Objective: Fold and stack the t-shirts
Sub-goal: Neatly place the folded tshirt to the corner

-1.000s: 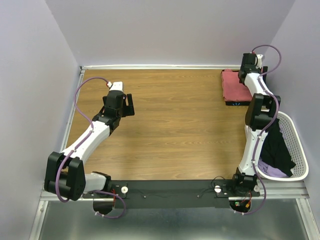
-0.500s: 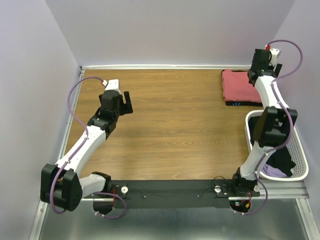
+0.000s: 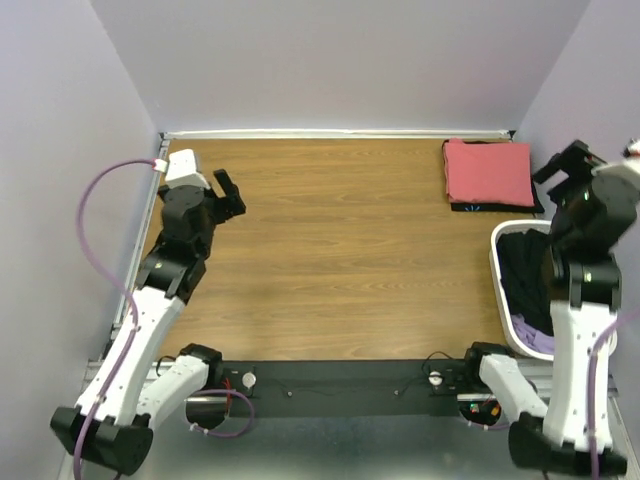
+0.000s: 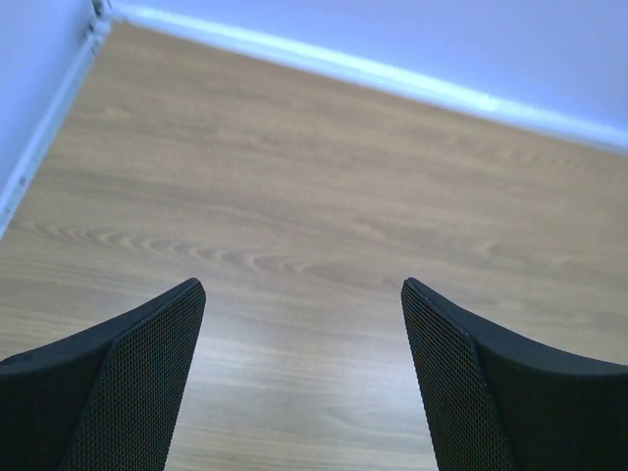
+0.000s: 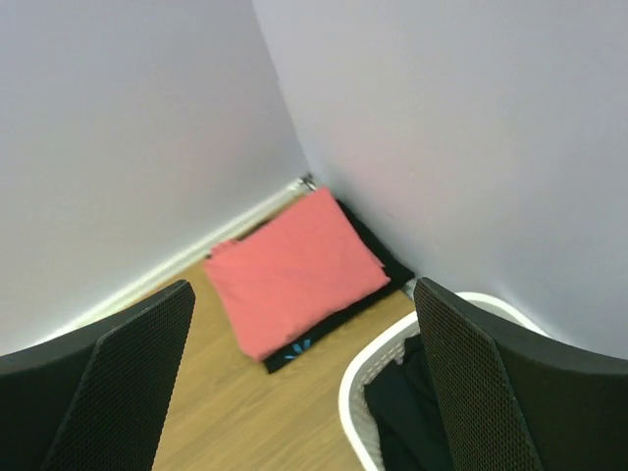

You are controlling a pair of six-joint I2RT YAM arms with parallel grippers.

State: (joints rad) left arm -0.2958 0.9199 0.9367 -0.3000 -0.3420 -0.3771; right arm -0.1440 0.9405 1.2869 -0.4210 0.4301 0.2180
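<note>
Lying folded, coral-pink tee [image 3: 488,172] sits beyond right end effector [image 5: 302,287].

Your top external view looks down from above the near edge over the whole table [image 3: 350,270], with the coral-pink t-shirt [image 3: 488,172] at its far right corner. Your right wrist view shares that corner, looking down on the shirt from high on its near side. Your left wrist view sits high over the wood well left of the shirt, facing the far wall [image 4: 392,29].
</note>
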